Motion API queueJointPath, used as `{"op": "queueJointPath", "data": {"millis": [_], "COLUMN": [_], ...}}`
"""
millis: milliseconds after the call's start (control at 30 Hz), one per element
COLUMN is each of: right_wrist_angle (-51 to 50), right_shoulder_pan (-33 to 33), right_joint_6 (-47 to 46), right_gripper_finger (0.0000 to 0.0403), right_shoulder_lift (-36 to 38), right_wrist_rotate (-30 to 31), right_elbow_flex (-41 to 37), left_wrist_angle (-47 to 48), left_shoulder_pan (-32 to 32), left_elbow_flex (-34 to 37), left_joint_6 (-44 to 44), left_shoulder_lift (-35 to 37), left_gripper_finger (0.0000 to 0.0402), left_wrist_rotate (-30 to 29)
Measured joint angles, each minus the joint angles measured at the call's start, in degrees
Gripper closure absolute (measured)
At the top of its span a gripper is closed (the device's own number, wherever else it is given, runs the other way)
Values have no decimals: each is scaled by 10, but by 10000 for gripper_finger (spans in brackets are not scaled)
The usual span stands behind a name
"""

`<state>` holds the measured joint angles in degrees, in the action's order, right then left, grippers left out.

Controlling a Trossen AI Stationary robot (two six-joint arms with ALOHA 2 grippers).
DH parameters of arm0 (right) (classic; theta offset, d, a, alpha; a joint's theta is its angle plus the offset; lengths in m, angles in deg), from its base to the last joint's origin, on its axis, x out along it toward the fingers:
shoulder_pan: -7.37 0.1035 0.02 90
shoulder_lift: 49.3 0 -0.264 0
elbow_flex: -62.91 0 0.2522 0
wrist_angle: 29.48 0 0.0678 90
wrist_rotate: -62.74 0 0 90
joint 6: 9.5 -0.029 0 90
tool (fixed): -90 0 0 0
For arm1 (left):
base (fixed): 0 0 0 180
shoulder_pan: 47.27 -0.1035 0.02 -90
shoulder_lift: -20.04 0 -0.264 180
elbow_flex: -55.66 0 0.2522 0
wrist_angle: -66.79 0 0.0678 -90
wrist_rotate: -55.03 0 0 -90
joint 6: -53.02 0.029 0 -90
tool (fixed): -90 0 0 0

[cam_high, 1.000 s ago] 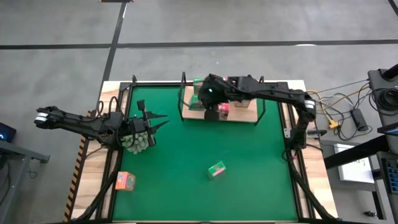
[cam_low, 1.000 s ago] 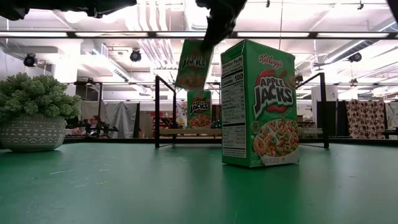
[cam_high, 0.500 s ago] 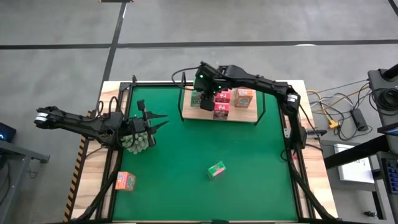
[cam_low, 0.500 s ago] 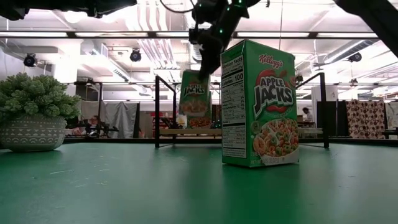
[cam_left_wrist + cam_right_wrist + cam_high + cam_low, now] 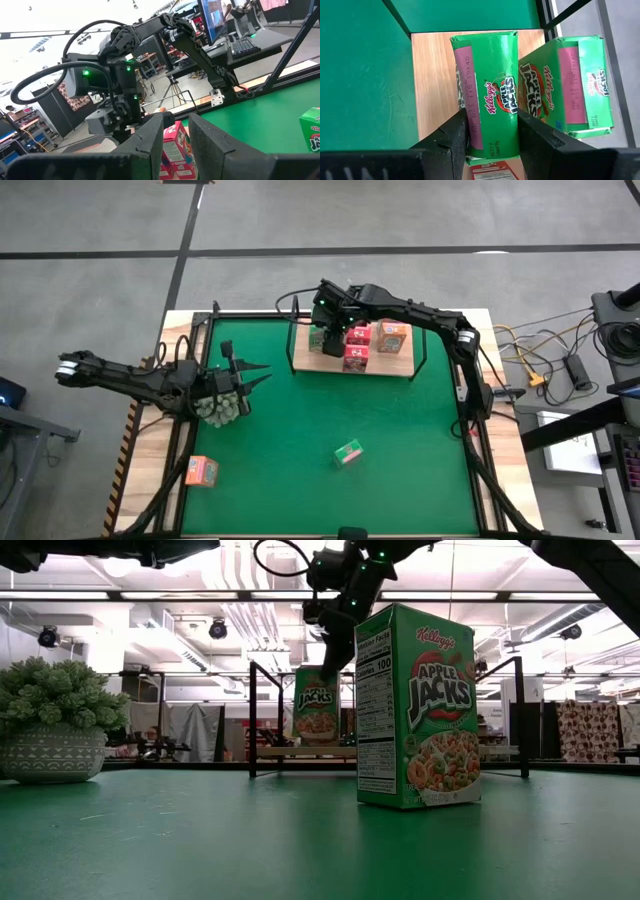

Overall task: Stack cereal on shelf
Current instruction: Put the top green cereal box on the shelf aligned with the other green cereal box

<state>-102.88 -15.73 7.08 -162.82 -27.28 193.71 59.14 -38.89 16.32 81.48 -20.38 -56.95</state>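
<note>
**Green cereal box held at the shelf's left end**

Our right gripper (image 5: 328, 330) reaches from the table's right edge over the shelf (image 5: 400, 368) at the far side of the green mat (image 5: 400, 420). Its two dark fingers (image 5: 454, 137) press on either side of a green Apple Jacks box (image 5: 492, 102), and in our right wrist view that box hangs over the light wooden board with a second green box (image 5: 570, 90) just beside it. From table height the held box (image 5: 316, 705) shows upright between the black wire uprights, with its base about level with the board; we cannot tell whether it touches the wood.

On the board we also see pink-red boxes (image 5: 357, 348) near the middle and an orange box (image 5: 393, 337) towards the right end. A third green box (image 5: 348, 452) stands alone on the mat, well apart from the shelf, and fills the foreground of our low view (image 5: 417, 705). One orange box (image 5: 202, 471) lies on the mat towards its near left corner.

Our left gripper (image 5: 235, 372) waits over the mat's left side, just beside the spiky plant in its pot (image 5: 221, 408). Its fingers (image 5: 155, 137) stand narrowly apart and hold nothing.
</note>
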Motion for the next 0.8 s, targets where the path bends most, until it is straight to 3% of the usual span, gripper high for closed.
{"op": "queueJointPath", "data": {"millis": [800], "right_wrist_angle": [24], "right_shoulder_pan": [-2], "right_joint_6": [15], "right_gripper_finger": [266], "right_shoulder_lift": [-1], "right_wrist_rotate": [0], "right_elbow_flex": [-30], "left_wrist_angle": [0], "left_shoulder_pan": [0], "left_elbow_flex": [0], "left_joint_6": [0], "left_shoulder_lift": [0], "left_gripper_finger": [326], "left_wrist_rotate": [0]}}
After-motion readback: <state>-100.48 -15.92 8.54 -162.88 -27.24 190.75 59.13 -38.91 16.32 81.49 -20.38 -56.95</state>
